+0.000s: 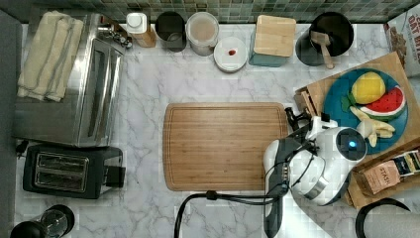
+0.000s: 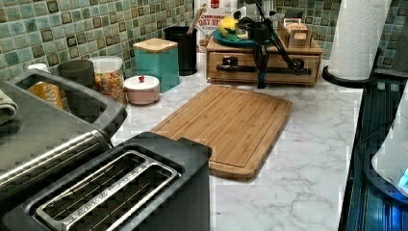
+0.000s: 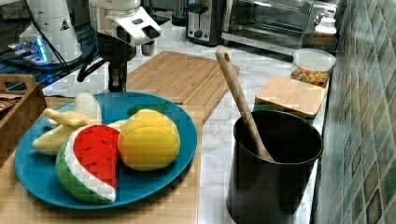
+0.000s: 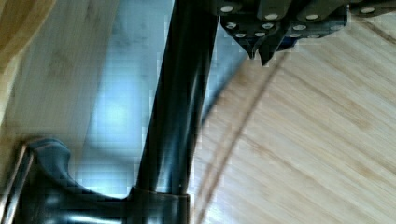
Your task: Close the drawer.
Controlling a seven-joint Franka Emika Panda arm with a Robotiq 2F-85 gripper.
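A: Where does the drawer stand?

B: The light-wood drawer (image 2: 263,61) with its black bar handle (image 2: 262,70) sits in the low wooden stand at the far end of the marble desk (image 2: 308,144), under the blue plate (image 2: 235,40) of toy fruit. In the left view its front looks flush, or very nearly so, with the stand's face.

A: So the job is done?

B: Mostly, I judge. At most a last small push is left, and then drawing the arm clear. From the top view I cannot tell whether a sliver still sticks out, since the arm covers that edge.

A: And the hand?

B: The black hand (image 2: 261,82) hangs straight down right in front of the handle, by the far end of the rounded bamboo cutting board (image 1: 225,146). In the wrist view the fingertips (image 4: 259,49) meet at a point, so they are together and grip nothing; the handle bar runs just beside them.

A: Which way does the drawer lie?

B: Its long axis runs across the left view, parallel to the bar, and its front faces the cutting board.
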